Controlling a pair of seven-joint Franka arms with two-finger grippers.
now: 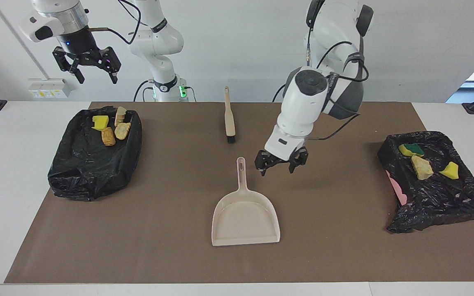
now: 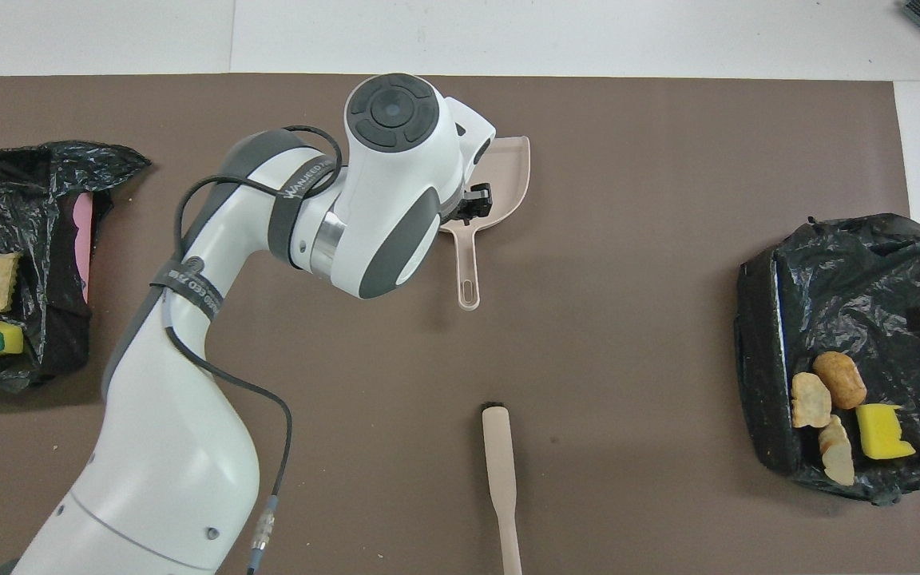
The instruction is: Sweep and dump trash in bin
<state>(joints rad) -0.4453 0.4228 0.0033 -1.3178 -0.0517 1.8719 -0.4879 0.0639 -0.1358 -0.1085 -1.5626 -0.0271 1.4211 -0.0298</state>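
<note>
The beige dustpan (image 1: 245,218) lies flat on the brown mat (image 1: 344,246), its handle (image 2: 468,271) pointing toward the robots. My left gripper (image 1: 281,164) hangs open and empty well above the mat, beside the handle on the left arm's side, touching nothing. The trash lies in two black-lined bins. A yellow sponge (image 1: 100,121) and brown rolls (image 1: 108,136) sit in the bin (image 1: 93,164) at the right arm's end. My right gripper (image 1: 93,72) waits open, high over that bin. A green-backed sponge (image 1: 412,149) and other pieces are in the second bin (image 1: 438,197).
A beige brush (image 1: 228,117) lies on the mat nearer to the robots than the dustpan, its bristles toward the pan. In the overhead view the left arm (image 2: 188,399) covers part of the dustpan (image 2: 512,176). Pink shows at the second bin's edge (image 1: 400,191).
</note>
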